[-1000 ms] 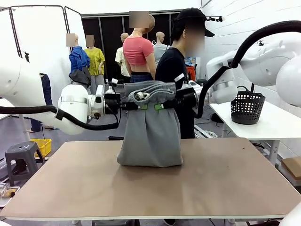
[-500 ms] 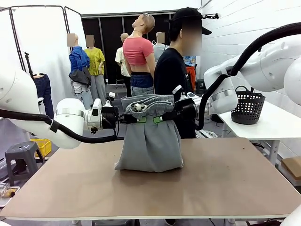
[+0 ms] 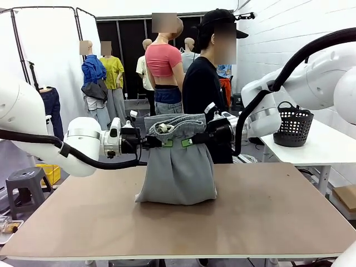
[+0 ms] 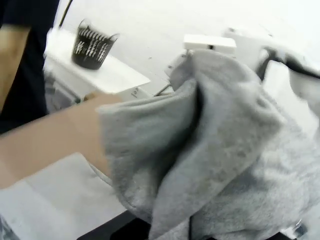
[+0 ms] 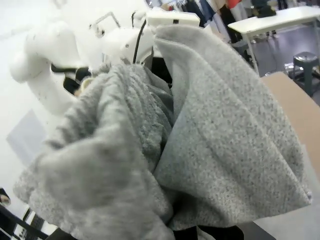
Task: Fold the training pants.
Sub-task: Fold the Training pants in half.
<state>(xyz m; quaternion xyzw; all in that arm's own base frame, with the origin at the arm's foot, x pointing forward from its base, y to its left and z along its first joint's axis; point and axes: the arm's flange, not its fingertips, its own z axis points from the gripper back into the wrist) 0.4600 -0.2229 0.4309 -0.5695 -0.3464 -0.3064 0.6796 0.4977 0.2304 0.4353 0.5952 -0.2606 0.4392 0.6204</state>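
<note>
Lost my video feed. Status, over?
Left gripper and right gripper both shut on the training pants, waistband up. Lower end resting bunched on the table. Nothing in the way.

Training pants point(image 3: 177, 167) between arms (hem on table point(image 3: 267, 217)).

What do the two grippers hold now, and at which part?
Both hold the pants just under the waistband: the left gripper at one side, the right gripper at the other. The bottom rests on the table.
</note>
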